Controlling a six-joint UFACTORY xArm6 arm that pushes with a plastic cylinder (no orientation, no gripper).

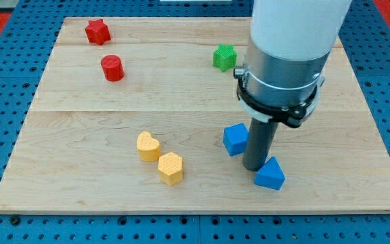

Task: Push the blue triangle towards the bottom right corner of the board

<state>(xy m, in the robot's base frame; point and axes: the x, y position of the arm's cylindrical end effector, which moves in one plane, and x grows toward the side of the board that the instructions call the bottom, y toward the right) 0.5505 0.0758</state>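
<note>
The blue triangle (270, 174) lies on the wooden board (87, 135) right of centre, near the view's bottom. My tip (253, 167) stands just left of it, touching or nearly touching its upper-left side. A second blue block (235, 139), cube-like, sits just left of the rod, up and left of the tip. The arm's large white and grey body hangs above and hides part of the board behind it.
A yellow heart (148, 146) and a yellow hexagon (170, 168) lie left of the tip. A red star (97, 31) and a red cylinder (112, 68) are at the view's top left. A green block (225, 57) sits at the top centre.
</note>
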